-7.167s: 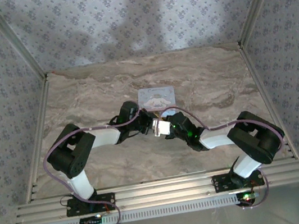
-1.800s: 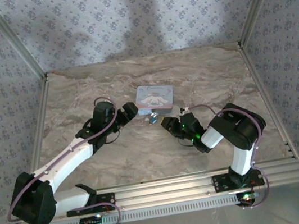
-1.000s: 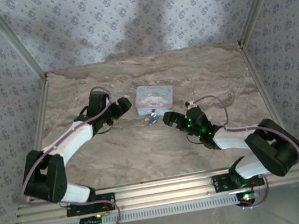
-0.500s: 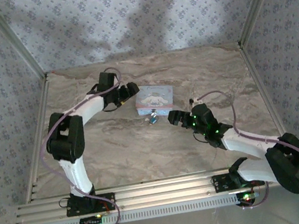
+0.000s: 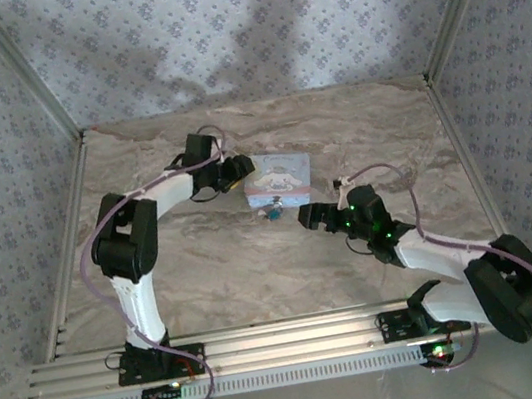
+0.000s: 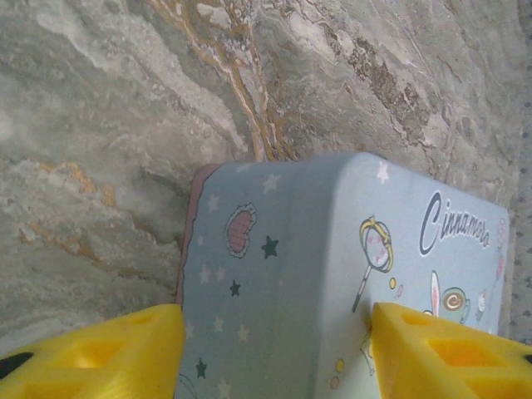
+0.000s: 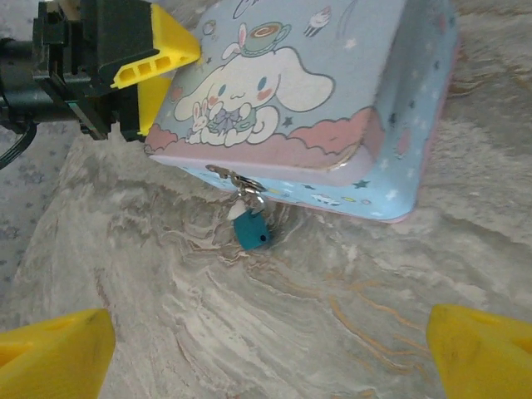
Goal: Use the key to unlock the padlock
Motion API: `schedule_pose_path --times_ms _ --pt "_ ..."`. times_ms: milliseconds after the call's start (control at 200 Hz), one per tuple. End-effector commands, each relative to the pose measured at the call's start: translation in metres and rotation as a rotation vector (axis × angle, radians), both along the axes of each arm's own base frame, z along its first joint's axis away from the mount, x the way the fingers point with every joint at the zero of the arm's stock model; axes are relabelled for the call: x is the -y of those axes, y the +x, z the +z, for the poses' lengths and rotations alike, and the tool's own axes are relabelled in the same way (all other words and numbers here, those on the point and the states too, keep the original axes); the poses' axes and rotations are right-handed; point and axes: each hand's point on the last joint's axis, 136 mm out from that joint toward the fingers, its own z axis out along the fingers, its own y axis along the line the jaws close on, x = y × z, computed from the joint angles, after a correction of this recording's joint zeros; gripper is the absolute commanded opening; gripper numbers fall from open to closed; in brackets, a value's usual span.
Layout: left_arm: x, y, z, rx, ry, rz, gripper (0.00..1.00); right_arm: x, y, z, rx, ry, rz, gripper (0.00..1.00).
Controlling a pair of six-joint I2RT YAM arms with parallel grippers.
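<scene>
Two grippers, one tin and one padlock, catalogued on a marbled desk.

1. Padlock. It has a small blue body and a thin silvery shackle hooked to the clasp on the tin's front wall. The body lies on the desk just in front of that wall. The right wrist view gives its colour and shackle. From overhead it is a mere speck at the tin's near edge. A pale sliver beside the shackle may be the key, but it is too small to tell.

2. Tin. It is light blue and rectangular with a cartoon-printed lid, and it sits flat near the middle of the desk.

3. Left gripper. Its yellow fingers are spread wide at the tin's left end, one beside the side wall and the other over the lid. Contact cannot be told. The overhead view adds the left arm stretched across the desk to that end.

4. Right gripper. Its fingers are wide apart and hold nothing, showing at the lower corners of its own view. The padlock lies ahead of them, apart. Overhead, the gripper sits near the padlock on its right without touching it.
</scene>
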Motion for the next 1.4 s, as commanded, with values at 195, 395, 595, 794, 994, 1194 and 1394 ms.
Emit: schedule_pose_path --times_ms 195,395,595,794,994,1194,1394 --pt "-0.02 -0.057 -0.031 -0.123 0.072 0.045 0.55 -0.035 0.013 0.001 0.037 0.087 0.126 0.87" --pt "-0.031 -0.07 -0.033 -0.127 0.093 0.088 0.54 -0.046 0.019 -0.008 0.052 0.109 0.159 0.8" --pt "-0.036 -0.077 -0.034 -0.135 0.095 0.109 0.54 -0.065 0.013 -0.02 0.051 0.127 0.22 0.76" --pt "-0.04 -0.082 -0.036 -0.14 0.103 0.119 0.54 -0.071 0.029 -0.024 0.058 0.116 0.243 0.76" --pt "-0.046 -0.092 -0.034 -0.143 0.102 0.131 0.54 -0.067 0.049 -0.016 0.122 0.065 0.279 0.77" --pt "-0.049 -0.098 -0.03 -0.138 0.094 0.147 0.54 -0.061 0.052 -0.014 0.144 0.066 0.287 0.77" --pt "-0.049 -0.097 -0.027 -0.129 0.091 0.15 0.54 -0.056 0.036 -0.026 0.121 0.067 0.297 0.76"
